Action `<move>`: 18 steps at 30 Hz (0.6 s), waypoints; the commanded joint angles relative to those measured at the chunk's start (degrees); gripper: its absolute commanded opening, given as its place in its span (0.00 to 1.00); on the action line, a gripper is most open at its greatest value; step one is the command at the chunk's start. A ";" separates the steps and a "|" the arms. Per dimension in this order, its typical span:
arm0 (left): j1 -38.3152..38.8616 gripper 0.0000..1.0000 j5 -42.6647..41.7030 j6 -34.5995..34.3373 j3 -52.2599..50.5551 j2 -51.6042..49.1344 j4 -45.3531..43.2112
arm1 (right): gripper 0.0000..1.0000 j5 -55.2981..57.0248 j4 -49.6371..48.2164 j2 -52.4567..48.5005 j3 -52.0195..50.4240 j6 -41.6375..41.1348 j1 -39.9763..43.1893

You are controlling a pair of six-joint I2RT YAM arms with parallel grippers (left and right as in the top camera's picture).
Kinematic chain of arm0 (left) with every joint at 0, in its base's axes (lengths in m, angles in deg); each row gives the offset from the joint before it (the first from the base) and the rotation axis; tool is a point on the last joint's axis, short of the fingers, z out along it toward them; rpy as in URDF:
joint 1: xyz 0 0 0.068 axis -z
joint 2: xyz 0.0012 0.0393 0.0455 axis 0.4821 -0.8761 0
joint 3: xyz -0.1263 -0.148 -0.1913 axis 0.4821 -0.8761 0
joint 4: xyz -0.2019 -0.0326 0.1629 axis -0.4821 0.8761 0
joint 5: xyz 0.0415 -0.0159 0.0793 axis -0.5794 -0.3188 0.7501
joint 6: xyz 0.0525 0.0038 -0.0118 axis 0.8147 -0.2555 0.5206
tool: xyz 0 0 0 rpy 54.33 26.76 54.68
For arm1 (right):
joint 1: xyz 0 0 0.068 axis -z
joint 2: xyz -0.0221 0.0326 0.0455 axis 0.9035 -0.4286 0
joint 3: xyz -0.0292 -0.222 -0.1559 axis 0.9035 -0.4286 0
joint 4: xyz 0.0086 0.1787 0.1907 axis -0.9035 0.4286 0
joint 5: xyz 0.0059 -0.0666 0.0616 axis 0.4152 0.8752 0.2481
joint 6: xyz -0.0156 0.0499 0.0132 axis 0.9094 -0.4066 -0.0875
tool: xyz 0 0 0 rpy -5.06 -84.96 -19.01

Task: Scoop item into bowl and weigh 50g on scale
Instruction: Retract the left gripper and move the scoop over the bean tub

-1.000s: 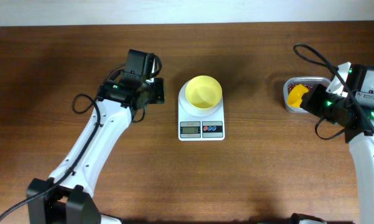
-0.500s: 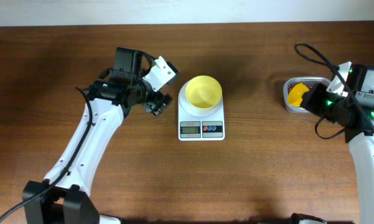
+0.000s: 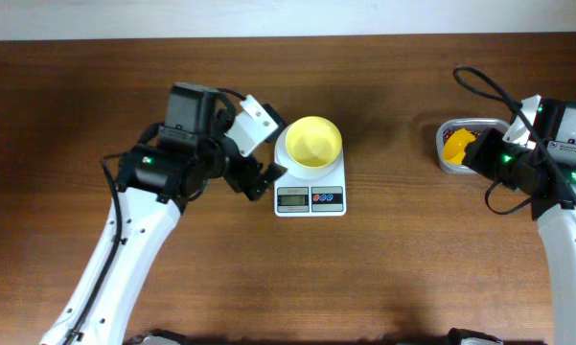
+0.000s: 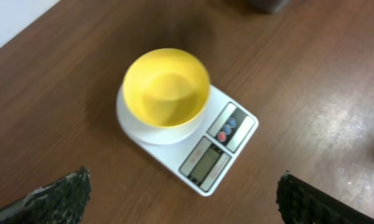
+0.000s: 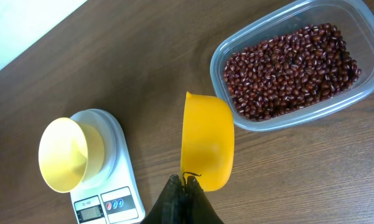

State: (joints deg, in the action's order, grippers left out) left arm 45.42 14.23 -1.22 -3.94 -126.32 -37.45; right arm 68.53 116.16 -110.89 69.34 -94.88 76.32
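Left pincer point(image 3: 265, 149) swung nearer scale point(image 4: 205, 165) and spread, empty bowl point(image 4: 166, 87) on it, beans point(image 5: 289, 68) in tub point(image 5: 361, 18), right pincer point(image 5: 185, 180) pinching scoop point(image 5: 206, 146).

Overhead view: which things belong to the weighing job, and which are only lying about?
For the job: beans, clear tub, yellow scoop in the right gripper, bowl, scale.
Lying about: nothing seen; only the wooden table.

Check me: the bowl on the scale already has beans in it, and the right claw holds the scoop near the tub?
No, the left wrist view shows the bowl on the scale empty. The right claw does hold the scoop near the tub.
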 commanded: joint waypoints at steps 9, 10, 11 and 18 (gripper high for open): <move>2.80 0.99 3.74 -5.88 -0.61 1.22 4.90 | 0.04 0.50 0.22 0.04 1.22 -0.61 0.44; 2.80 0.99 3.74 -5.88 -0.61 1.22 4.96 | 0.04 0.50 0.22 0.04 1.22 -0.61 0.44; 2.80 0.99 3.74 -5.88 -0.61 1.22 4.94 | 0.04 0.50 0.22 0.04 1.22 -0.61 0.44; 2.80 0.99 3.74 -5.88 -0.61 1.22 4.98 | 0.04 0.50 0.31 0.04 1.22 -0.61 0.44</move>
State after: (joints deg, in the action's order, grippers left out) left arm 48.22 17.95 -6.60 -4.05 -126.32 -32.51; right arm 68.53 116.40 -110.89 69.32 -94.88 76.32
